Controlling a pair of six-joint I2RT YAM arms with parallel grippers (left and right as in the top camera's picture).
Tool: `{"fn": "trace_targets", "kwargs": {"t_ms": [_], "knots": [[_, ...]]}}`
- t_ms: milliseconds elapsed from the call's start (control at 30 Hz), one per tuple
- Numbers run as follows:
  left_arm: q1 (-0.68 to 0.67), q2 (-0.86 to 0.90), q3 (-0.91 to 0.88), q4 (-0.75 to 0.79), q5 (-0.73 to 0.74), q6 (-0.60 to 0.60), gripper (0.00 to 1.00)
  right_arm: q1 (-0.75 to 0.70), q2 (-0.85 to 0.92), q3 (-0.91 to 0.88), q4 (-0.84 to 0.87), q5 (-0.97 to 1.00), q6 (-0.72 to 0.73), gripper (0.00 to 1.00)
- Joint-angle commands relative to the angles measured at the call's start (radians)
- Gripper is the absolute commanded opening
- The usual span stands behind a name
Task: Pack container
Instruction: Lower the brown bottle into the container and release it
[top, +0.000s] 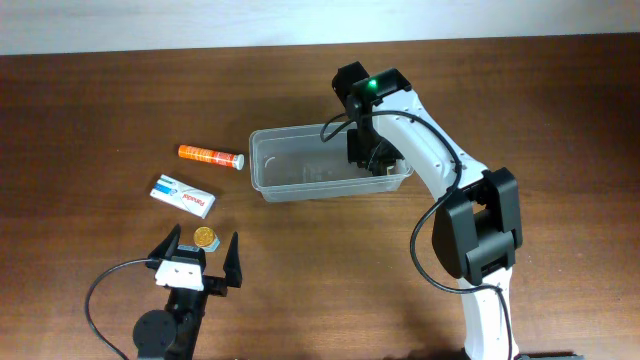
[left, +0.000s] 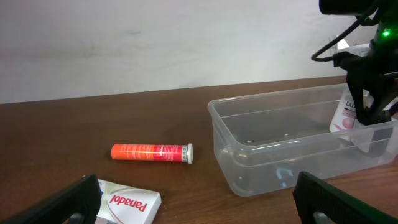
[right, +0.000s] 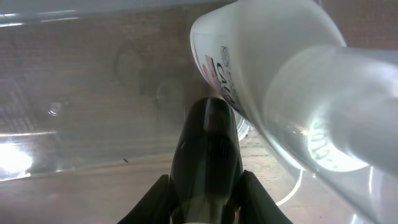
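Note:
The container (top: 300, 188) is a clear plastic tub at the table's middle; it also shows in the left wrist view (left: 273, 99). My right gripper (top: 375, 158) reaches down into its right end. Its fingers (right: 208, 134) are partly open. A white bottle with pink print (right: 267, 56) leans right beside them at the tub's right wall (left: 345, 115). My left gripper (top: 203, 255) is open and empty near the front left, well away from the tub.
An orange tube (top: 210, 155) lies left of the tub, also in the left wrist view (left: 151, 152). A white Panadol box (top: 183, 195) lies nearer the left gripper (left: 127, 202). A small gold round item (top: 205, 237) lies on the table, only looking from overhead to be between the left fingertips.

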Motion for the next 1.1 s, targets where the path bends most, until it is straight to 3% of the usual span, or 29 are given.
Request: {"fn": "trace_targets", "kwargs": {"t_ms": [0, 367, 467, 1067], "knots": [[0.005, -0.01, -0.008, 0.002, 0.008, 0.019, 0.99, -0.004, -0.015, -0.002, 0.002, 0.002, 0.021, 0.26], [0.005, -0.01, -0.008, 0.002, 0.008, 0.019, 0.99, -0.004, -0.015, -0.03, 0.011, 0.003, 0.021, 0.26], [0.005, -0.01, -0.008, 0.002, 0.008, 0.019, 0.99, -0.004, -0.015, -0.052, 0.026, 0.002, 0.021, 0.34], [0.005, -0.01, -0.008, 0.002, 0.008, 0.019, 0.99, -0.047, -0.016, -0.003, -0.036, 0.003, 0.007, 0.47]]}}
